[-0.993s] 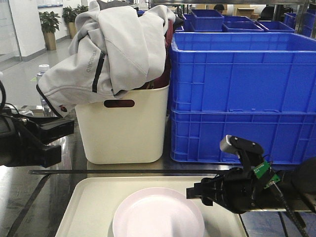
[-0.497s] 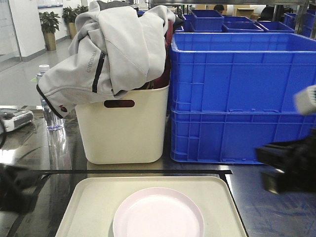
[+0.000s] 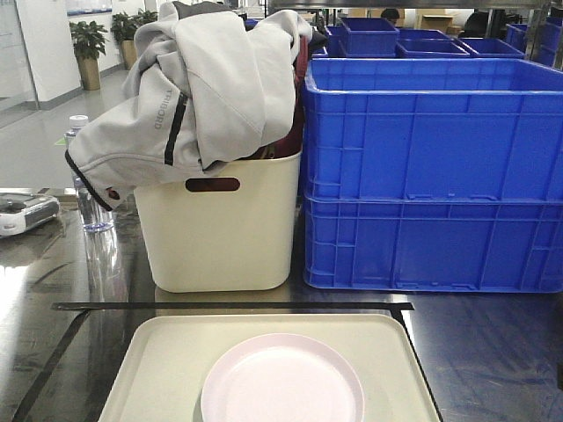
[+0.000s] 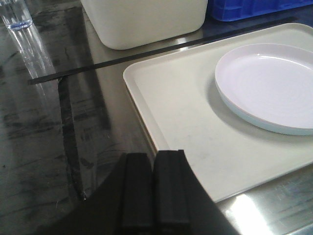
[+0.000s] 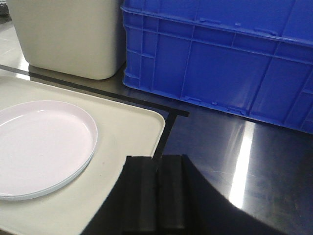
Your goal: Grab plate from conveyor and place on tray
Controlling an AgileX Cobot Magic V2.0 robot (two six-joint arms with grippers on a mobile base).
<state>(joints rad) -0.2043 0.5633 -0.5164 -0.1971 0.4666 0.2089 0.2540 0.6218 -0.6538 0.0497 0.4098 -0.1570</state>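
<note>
A pale pink plate (image 3: 281, 381) lies flat on the cream tray (image 3: 167, 360) at the near edge of the steel table. The same plate (image 4: 271, 85) shows at the right of the left wrist view and again (image 5: 41, 147) at the left of the right wrist view. My left gripper (image 4: 153, 157) is shut and empty, hovering over the tray's (image 4: 171, 112) near left edge. My right gripper (image 5: 157, 160) is shut and empty, above the tray's (image 5: 132, 142) right rim. The conveyor is out of view. Only a dark sliver of the right arm shows in the front view.
A tall cream tub (image 3: 220, 229) draped with a grey jacket (image 3: 193, 88) stands behind the tray. Stacked blue crates (image 3: 431, 176) fill the right back. A water bottle (image 3: 88, 193) and a small device (image 3: 22, 211) sit at the far left. Black tape (image 3: 229, 306) runs across the table.
Both arms have withdrawn from the front view, but for a sliver of the right one: the right arm moved off to the right and the left arm off to the left. The plate stays on the tray.
</note>
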